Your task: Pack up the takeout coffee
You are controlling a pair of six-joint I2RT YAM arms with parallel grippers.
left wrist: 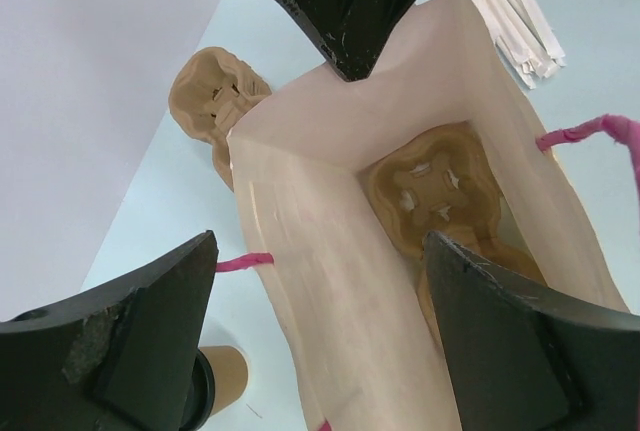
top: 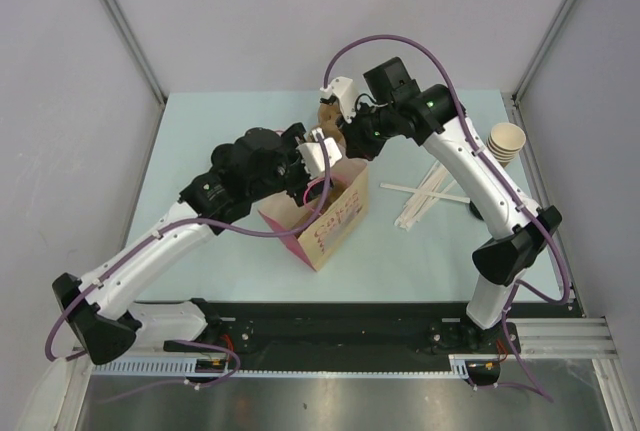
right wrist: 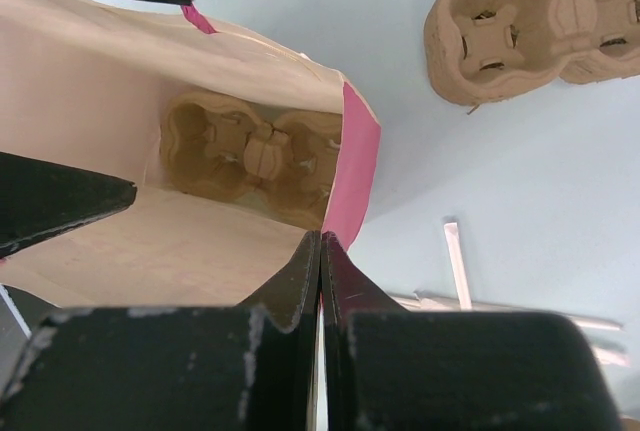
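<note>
The takeout coffee (left wrist: 226,379), a brown cup with a black lid, shows in the left wrist and top views. It stands on the table outside the pink paper bag (top: 325,219), partly hidden behind my left finger. My left gripper (left wrist: 320,251) is open and straddles the bag's far left wall (left wrist: 330,281), one finger inside and one outside. My right gripper (right wrist: 321,236) is shut, its tips pinching the bag's rim (right wrist: 352,151). A brown pulp cup carrier (right wrist: 250,156) lies at the bottom of the bag. In the top view both grippers (top: 318,156) (top: 345,146) meet over the bag's mouth.
A second pulp carrier (right wrist: 540,26) lies on the table beyond the bag. White wrapped straws (top: 425,196) lie to the bag's right. A stack of pale lidless cups (top: 507,143) stands at the table's right edge.
</note>
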